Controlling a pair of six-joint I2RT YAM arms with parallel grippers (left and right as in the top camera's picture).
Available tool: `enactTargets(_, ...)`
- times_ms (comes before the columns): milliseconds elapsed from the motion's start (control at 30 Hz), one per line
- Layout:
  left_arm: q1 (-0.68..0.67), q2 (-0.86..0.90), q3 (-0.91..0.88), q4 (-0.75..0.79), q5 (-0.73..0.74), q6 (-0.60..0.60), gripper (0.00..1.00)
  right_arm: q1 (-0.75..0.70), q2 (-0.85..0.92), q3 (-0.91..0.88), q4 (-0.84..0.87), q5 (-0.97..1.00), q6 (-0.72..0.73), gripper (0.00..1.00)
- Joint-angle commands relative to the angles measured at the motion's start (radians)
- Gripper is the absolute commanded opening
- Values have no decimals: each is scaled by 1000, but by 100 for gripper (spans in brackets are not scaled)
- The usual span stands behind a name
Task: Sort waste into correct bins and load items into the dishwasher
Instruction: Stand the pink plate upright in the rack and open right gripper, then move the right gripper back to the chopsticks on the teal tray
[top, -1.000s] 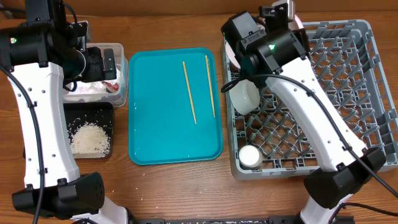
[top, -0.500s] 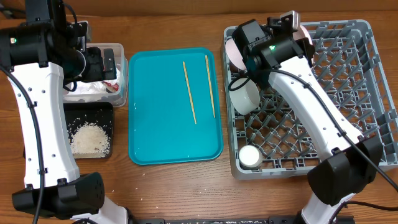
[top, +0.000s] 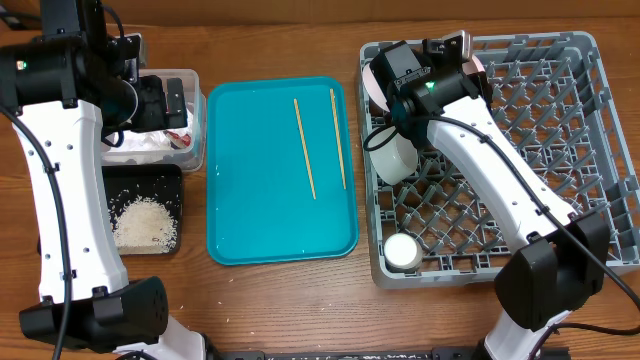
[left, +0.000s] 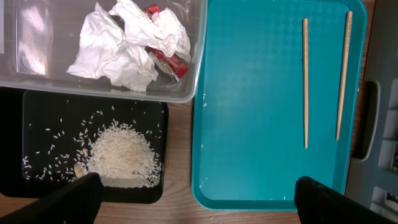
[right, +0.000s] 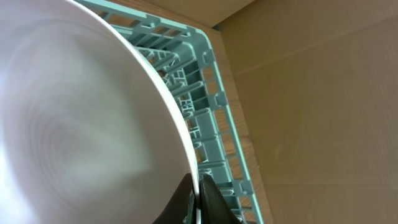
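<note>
Round white plate (right: 74, 124): held on edge at the far left corner of the large square grey plastic dish rack (top: 598, 120). The right fingers (right: 180, 202) are pressed together on its rim, pinching it. The rack's lattice wall shows just behind the plate. Whether the plate's lower rim rests among the pegs cannot be determined.

In the rack, a pale bowl (top: 392, 155) lies tipped on its side near the left wall, below the right arm. A small white cup (top: 404, 252) sits in the near left corner, well apart from the bowl.

To the left of the rack, a teal rectangular tray (top: 250, 200) carries two thin wooden chopsticks (top: 304, 148). They lie lengthwise, near each other but not touching, in its far right part.

Further left, a clear plastic rectangular tub (left: 196, 56) holds crumpled white paper scraps (left: 124, 56) and a wrapper with red marks. Just beside its near side, a shallow black rectangular tray (left: 37, 124) holds a heap of loose white rice grains (left: 121, 155).

The left fingers (left: 68, 199) are spread wide and hold nothing, hovering above the tub, the black tray and the teal tray.

All items stand on a wooden counter (top: 300, 300).
</note>
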Motion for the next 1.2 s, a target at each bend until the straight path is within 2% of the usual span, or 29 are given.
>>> enactTargets(0, 0, -20, 16, 4, 11, 13, 100, 1, -13, -8, 6, -67, 4, 4)
enactTargets(167, 0, -20, 16, 4, 11, 13, 100, 1, -13, -12, 5, -95, 4, 5)
enactTargets(233, 0, -20, 16, 4, 11, 13, 100, 1, -13, -12, 3, -106, 4, 9)
enactTargets(367, 0, -20, 16, 4, 11, 13, 100, 1, -13, -12, 3, -191, 4, 48)
enactTargets(400, 0, -20, 16, 4, 11, 13, 100, 1, -13, -12, 3, -201, 5, 60)
enactTargets(433, 0, -20, 16, 4, 11, 13, 100, 1, -13, -11, 6, -203, 22, 78)
enactTargets(467, 0, -20, 16, 4, 11, 13, 100, 1, -13, -9, 6, -203, 33, 87)
enactTargets(567, 0, -20, 16, 4, 11, 13, 100, 3, -16, 12, 4, -213, 35, 98)
enactTargets(767, 0, -20, 16, 4, 11, 13, 100, 3, -34, 121, -26, -419, 34, 100)
enactTargets(1000, 0, -20, 16, 4, 11, 13, 100, 3, -40, 287, -59, -942, 26, 100)
enactTargets(1167, 0, -20, 16, 4, 11, 13, 100, 8, -38, 267, 63, -1277, 27, 98)
